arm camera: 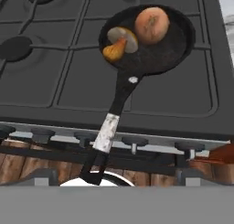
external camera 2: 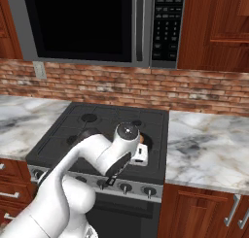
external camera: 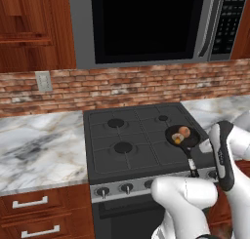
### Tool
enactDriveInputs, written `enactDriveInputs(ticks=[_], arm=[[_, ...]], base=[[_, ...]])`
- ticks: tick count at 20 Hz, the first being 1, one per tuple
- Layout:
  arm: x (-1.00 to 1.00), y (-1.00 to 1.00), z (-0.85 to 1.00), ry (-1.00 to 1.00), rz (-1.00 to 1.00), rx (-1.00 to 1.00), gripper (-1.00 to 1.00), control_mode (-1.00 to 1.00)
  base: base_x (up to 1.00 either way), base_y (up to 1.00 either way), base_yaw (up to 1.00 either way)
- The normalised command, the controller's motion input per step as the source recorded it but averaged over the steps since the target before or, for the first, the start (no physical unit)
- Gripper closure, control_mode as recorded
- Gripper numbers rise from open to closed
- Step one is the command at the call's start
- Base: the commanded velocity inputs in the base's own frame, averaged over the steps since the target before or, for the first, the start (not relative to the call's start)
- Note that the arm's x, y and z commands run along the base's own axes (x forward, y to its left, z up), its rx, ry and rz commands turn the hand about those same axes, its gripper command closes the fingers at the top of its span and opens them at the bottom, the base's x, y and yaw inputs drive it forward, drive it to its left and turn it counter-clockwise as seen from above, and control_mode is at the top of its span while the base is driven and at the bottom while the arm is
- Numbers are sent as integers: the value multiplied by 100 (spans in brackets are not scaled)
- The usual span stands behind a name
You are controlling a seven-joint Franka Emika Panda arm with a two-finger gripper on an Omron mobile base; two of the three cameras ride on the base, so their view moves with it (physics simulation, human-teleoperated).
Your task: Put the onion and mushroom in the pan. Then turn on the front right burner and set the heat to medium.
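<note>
The black pan point(arm camera: 170, 54) sits on the stove's front right grate. In it lie the orange-brown onion point(arm camera: 151, 24) and, touching its left side, the pale mushroom point(arm camera: 121, 39). From the left base view the pan point(external camera: 191, 138) also holds the onion point(external camera: 184, 131) and the mushroom point(external camera: 178, 139). The front right burner is hidden under the pan. My gripper point(arm camera: 116, 178) hangs open in front of the stove's front edge, with nothing held between its widely spread fingertips point(arm camera: 42, 177). The pan's handle point(arm camera: 109, 132) points back toward it.
A row of knobs point(arm camera: 132, 143) runs along the stove's front panel point(external camera: 127, 188) below the pan handle. The other burners point(external camera: 123, 147) lie to the left and behind. Marble counters point(external camera 2: 209, 149) flank the stove, and a microwave point(external camera: 146, 23) hangs above. My arm's wrist point(external camera 2: 127, 132) stands over the stove's front right.
</note>
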Motion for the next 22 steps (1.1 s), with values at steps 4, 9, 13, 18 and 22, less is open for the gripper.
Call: enactDriveInputs(ticks=[4,9,13,18,22], arm=[[-17,-30,3,-37,6,0,-100,-100],[-16,-53,5,-25,4,-1,-100,-100],[-29,-49,0,-14,4,0,-100,-100],[-33,-32,0,-14,0,0,-100,-100],[-24,-24,-5,-21,0,0,-100,-100]], base=[[0,0,0],[0,0,0],[0,0,0],[0,0,0],[0,0,0]])
